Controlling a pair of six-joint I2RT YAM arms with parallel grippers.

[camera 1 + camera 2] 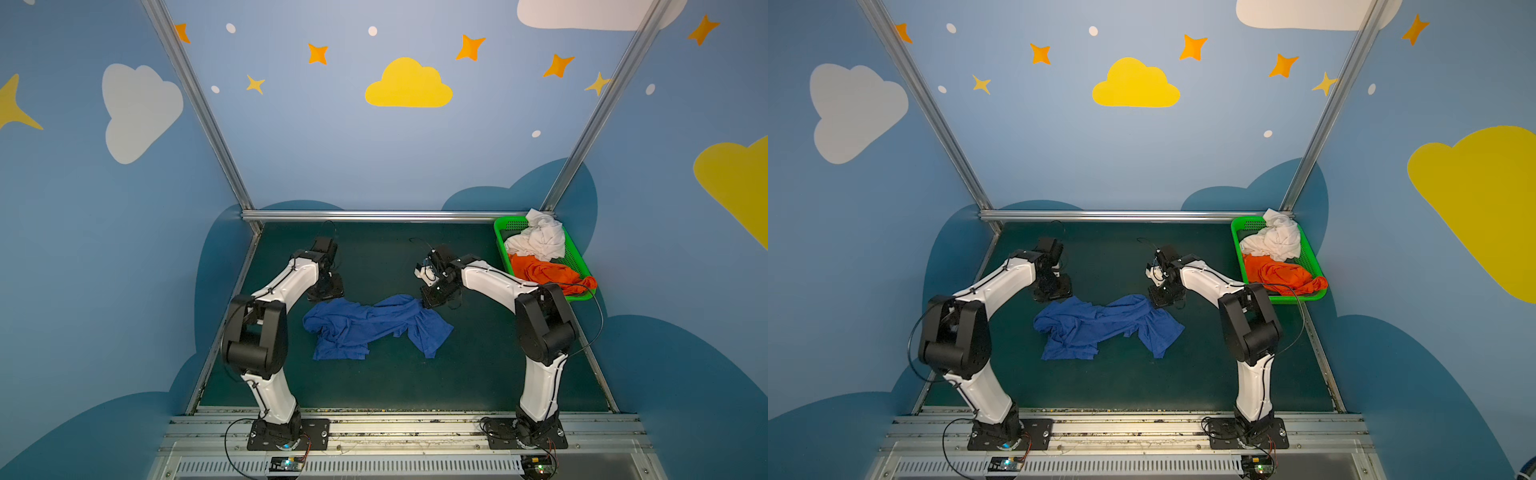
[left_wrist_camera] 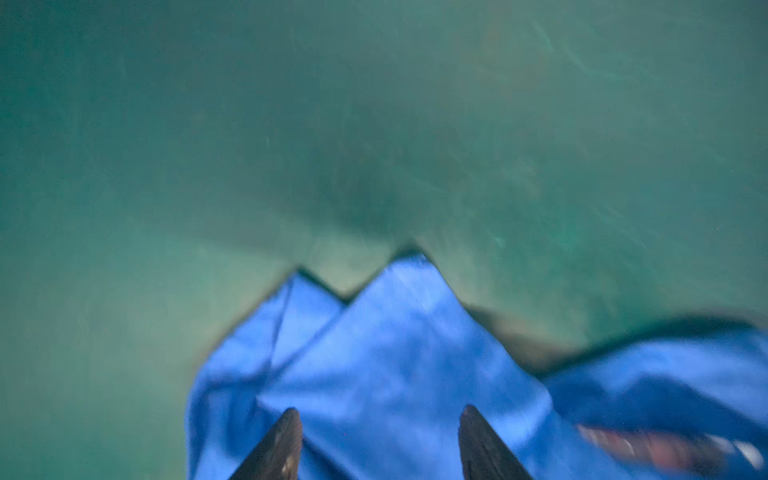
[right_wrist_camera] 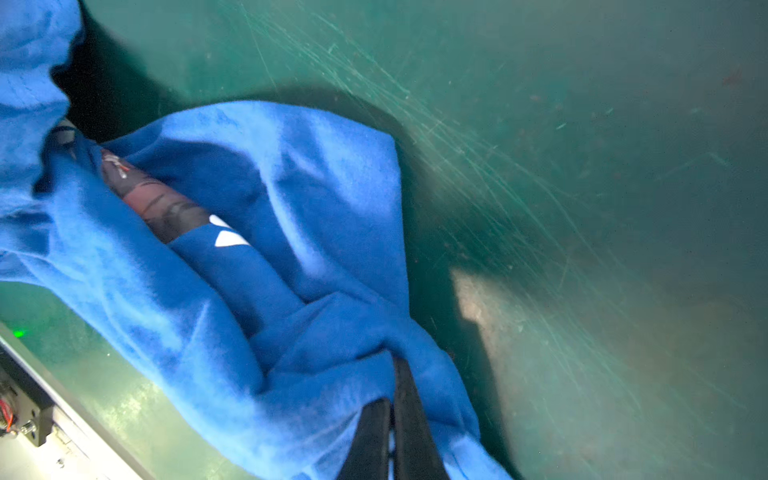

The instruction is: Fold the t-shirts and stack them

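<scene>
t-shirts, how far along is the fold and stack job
Done: nothing folded or stacked yet. In hand: the blue t-shirt lies crumpled on the mat, with the right gripper shut on one edge and the left gripper open over the other end. Left: flatten and fold it, then do the white t-shirt and orange t-shirt, both bunched in the green basket.

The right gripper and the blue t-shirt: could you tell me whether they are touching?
Touching. The right wrist view shows the right gripper pinched shut on a fold of the blue t-shirt.
</scene>
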